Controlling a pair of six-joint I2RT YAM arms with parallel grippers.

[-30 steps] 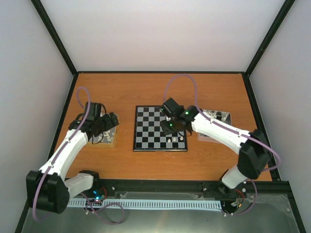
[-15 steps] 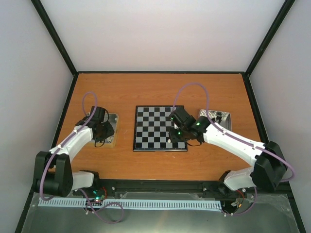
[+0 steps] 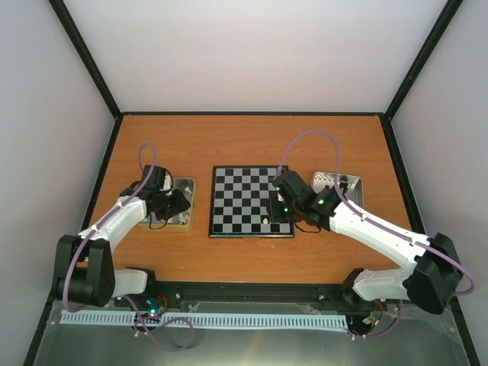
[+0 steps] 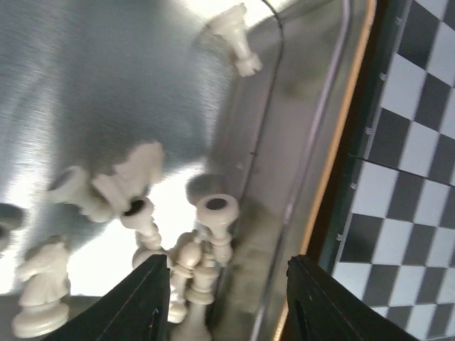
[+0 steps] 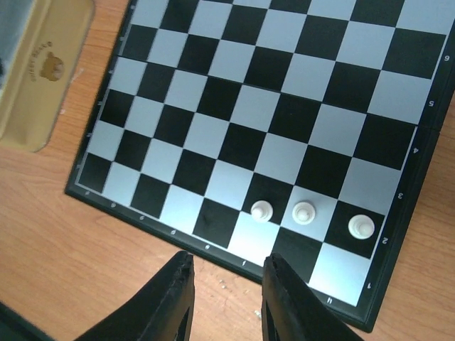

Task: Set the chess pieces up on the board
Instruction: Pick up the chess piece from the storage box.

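Note:
The board (image 3: 242, 200) lies mid-table, and it also shows in the right wrist view (image 5: 284, 99). Three cream-white pawns (image 5: 303, 212) stand in a row near its corner; only one pawn (image 3: 265, 221) shows from above. My right gripper (image 5: 224, 298) (image 3: 279, 217) hovers open at that board edge, with only bare wood between its fingers. My left gripper (image 4: 227, 298) (image 3: 179, 204) is open inside a metal tin (image 4: 106, 78), where several cream-white chess pieces (image 4: 192, 256) lie heaped beside its left finger (image 4: 146, 298). Nothing sits between the jaws.
The left tin (image 3: 185, 185) sits just left of the board, whose edge (image 4: 412, 163) runs close to the tin's wall. A second tin (image 3: 341, 183) holding dark pieces stands right of the board, partly under the right arm. The left tin's gold side (image 5: 39, 78) shows in the right wrist view.
My right gripper has pulled back toward the board's near right corner. My left gripper has shifted right in the tin and its jaws have narrowed from wide.

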